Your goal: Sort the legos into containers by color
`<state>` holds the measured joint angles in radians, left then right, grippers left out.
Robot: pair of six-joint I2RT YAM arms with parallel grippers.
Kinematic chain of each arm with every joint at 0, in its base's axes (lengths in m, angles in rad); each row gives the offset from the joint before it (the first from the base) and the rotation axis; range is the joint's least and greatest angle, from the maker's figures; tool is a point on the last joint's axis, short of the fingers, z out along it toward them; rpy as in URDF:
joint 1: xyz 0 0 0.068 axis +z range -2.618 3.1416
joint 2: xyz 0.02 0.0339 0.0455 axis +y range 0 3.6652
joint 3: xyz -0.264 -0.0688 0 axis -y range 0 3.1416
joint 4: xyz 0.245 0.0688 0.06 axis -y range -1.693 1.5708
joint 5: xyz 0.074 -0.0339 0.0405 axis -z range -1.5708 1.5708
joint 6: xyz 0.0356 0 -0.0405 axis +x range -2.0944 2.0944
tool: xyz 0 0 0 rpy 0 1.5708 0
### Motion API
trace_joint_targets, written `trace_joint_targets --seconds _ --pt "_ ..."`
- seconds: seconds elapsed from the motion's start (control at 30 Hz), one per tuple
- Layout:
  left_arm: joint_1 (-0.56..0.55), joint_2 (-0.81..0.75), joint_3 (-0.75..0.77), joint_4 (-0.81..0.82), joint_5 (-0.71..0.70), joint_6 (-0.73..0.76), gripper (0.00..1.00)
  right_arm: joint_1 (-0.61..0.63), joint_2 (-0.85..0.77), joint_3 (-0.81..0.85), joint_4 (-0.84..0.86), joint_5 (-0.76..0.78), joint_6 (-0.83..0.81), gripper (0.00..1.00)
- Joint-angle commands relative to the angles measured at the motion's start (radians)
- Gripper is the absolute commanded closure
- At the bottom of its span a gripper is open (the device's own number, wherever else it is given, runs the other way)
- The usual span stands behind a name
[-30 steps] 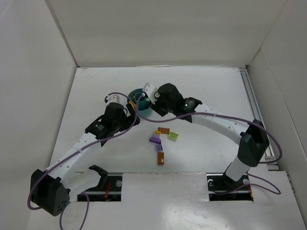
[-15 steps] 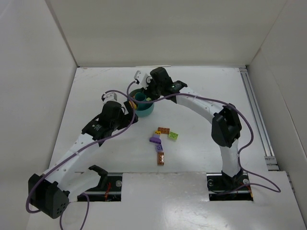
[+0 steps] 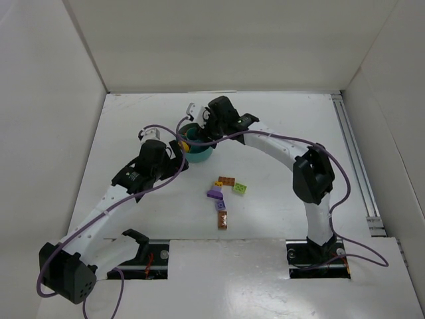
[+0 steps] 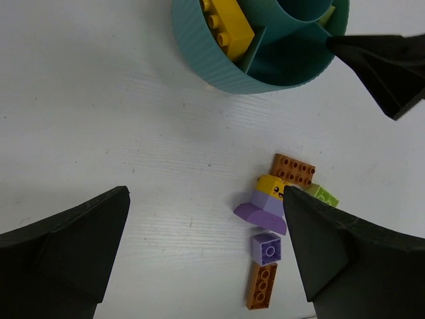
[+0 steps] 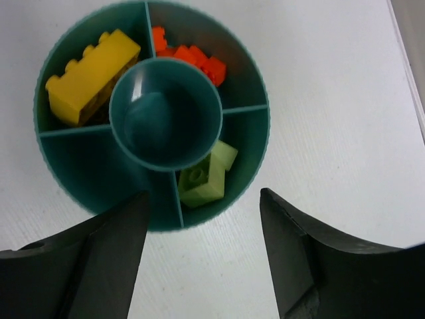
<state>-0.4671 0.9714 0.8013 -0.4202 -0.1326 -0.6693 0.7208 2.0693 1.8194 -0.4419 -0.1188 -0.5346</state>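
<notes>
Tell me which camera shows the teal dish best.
The right wrist view: almost the whole teal dish and every compartment, from above. The left wrist view cuts off its far part; the top view shows it small, partly under the right arm.

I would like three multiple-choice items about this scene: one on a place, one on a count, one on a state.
1. The teal dish has a centre well. Where in the dish lie the lime green bricks?
A. in the centre well
B. in an outer section
C. on the rim
2. How many outer sections hold bricks?
A. one
B. three
C. five
3. The right hand is:
A. open, holding nothing
B. shut on a brick
C. shut on the rim
1 B: they fill one ringed section.
2 B: yellow brick, orange-red bricks, lime green ones; the fourth is bare.
3 A: its fingers stand apart, gripping nothing.
</notes>
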Motion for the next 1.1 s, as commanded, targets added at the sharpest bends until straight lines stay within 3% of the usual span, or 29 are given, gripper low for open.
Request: trace_joint_targets --seconds 0.0,0.27,0.5,0.67,1.07 --pt "0.004 -0.028 0.044 -0.009 -0.005 0.016 0.0 0.0 -0.138 -0.063 0.035 0.014 0.005 0.28" --pt "0.004 -0.048 0.004 0.03 0.056 0.016 0.0 -0.009 -0.515 -0.625 0.097 -0.011 0.048 0.26" --pt "0.004 -0.004 -0.016 0.087 0.108 0.007 0.0 0.005 -0.678 -0.948 0.192 -0.067 0.123 0.26" --pt "-0.05 -0.003 -0.039 0.11 0.104 -0.044 0.0 0.034 -0.667 -1.035 0.268 -0.067 0.154 0.26" --pt "-0.05 -0.043 -0.079 0.08 0.065 -0.098 0.0 0.043 -0.565 -1.026 0.344 -0.032 0.173 0.31"
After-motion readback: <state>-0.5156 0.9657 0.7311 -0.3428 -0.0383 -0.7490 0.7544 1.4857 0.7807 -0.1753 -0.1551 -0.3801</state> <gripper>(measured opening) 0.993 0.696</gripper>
